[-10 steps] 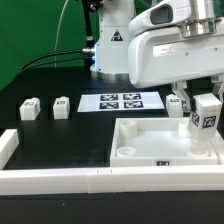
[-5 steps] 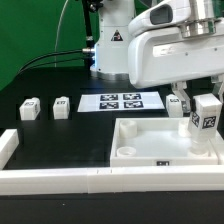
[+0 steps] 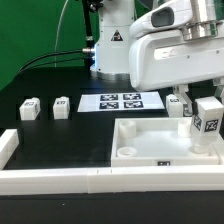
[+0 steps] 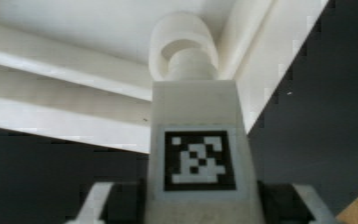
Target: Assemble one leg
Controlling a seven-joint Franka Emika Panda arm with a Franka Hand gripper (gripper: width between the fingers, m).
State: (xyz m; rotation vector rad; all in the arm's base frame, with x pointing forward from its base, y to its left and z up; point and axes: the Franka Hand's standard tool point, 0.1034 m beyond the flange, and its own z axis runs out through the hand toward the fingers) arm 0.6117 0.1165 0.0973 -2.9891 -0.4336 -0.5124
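My gripper (image 3: 206, 112) is shut on a small white leg (image 3: 207, 117) with a marker tag facing the camera, held upright over the near right corner of the large white tray piece (image 3: 150, 140). In the wrist view the held leg (image 4: 201, 130) fills the middle, its tag toward the camera, between my fingers (image 4: 105, 200). Its far end points at a rounded white post of the tray piece (image 4: 190, 45). Whether the leg touches the tray I cannot tell. Two more legs (image 3: 29, 108) (image 3: 61, 106) stand at the exterior view's left, and another (image 3: 176, 103) is behind the held one.
The marker board (image 3: 121, 101) lies at the back middle of the black table. A long white border bar (image 3: 60, 178) runs along the front, with an end piece (image 3: 6, 146) at the exterior view's left. The robot base (image 3: 110, 40) stands behind the marker board.
The gripper with the leg has shifted slightly toward the exterior view's right and down. Nothing else has moved.
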